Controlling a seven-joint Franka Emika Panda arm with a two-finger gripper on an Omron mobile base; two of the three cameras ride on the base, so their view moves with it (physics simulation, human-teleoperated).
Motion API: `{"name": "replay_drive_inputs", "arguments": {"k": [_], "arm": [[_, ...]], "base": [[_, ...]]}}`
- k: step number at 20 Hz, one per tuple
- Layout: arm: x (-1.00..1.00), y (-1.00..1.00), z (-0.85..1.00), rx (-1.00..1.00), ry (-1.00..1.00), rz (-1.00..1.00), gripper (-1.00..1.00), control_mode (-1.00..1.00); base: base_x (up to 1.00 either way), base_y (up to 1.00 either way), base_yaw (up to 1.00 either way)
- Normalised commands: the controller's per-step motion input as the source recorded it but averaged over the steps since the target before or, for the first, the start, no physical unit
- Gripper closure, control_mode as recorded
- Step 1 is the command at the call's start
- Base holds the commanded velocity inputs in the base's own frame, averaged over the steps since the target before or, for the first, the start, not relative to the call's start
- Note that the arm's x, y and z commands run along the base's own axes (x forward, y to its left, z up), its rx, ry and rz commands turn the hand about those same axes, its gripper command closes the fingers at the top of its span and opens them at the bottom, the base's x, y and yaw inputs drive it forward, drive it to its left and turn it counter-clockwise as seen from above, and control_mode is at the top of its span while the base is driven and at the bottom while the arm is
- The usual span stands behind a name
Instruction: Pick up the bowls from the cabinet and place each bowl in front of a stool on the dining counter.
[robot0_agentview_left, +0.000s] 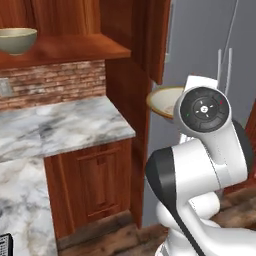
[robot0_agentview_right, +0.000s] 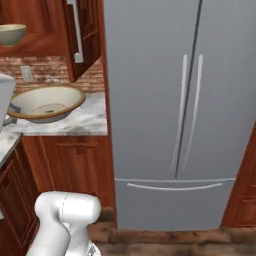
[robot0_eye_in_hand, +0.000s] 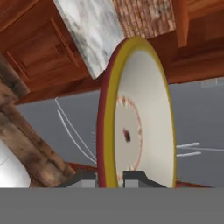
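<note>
Cream bowl: the wide, shallow cream ceramic bowl (robot0_agentview_right: 46, 103) with an ochre rim is off the cabinet and carried in the air, clear of the marble-topped desk (robot0_agentview_left: 60, 127) against the brick wall.
Tool: the two-finger tool (robot0_eye_in_hand: 110, 178) is clenched on this bowl's rim — in the hand view one dark fingertip sits on each side of the rim edge, inside and outside.
Relation that matters: the bowl stands out to one side of the fingertips, across the fingers, so its far rim juts sideways from where the hand points; its opening faces up in the base views.
Second bowl: the deep grey-olive ceramic bowl (robot0_agentview_left: 17, 40) with a pale rim rests on the shelf board of the red-brown wooden wall cabinet (robot0_agentview_left: 65, 47), up and to the left of the arm, well apart from the carried one.
Surroundings: a tall grey double-door fridge (robot0_agentview_right: 180, 110) stands just beyond the carried bowl.
Step in hand: by my reading, transport of the first bowl — the dining counter and its stools lie outside these views, so the base must likely turn away from the fridge.
Risk: the grip is on the rim alone; a quick swing could tip the bowl.
</note>
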Motion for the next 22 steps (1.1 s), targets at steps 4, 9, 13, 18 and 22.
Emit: {"name": "replay_drive_inputs", "arguments": {"k": [4,9,13,18,22], "arm": [[0.0,0.0,0.0,0.0,0.0,0.0,1.0,1.0],[0.0,0.0,0.0,0.0,0.0,0.0,1.0,1.0],[0.0,0.0,0.0,0.0,0.0,0.0,1.0,1.0],[0.0,0.0,0.0,0.0,0.0,0.0,1.0,1.0],[0.0,0.0,0.0,0.0,0.0,0.0,1.0,1.0]], "base": [[-0.36,-0.69,-0.56],[-0.07,-0.76,-0.65],[0.08,-0.68,-0.76],[0.32,-0.47,-0.83],[0.19,-0.08,-0.76]]}}
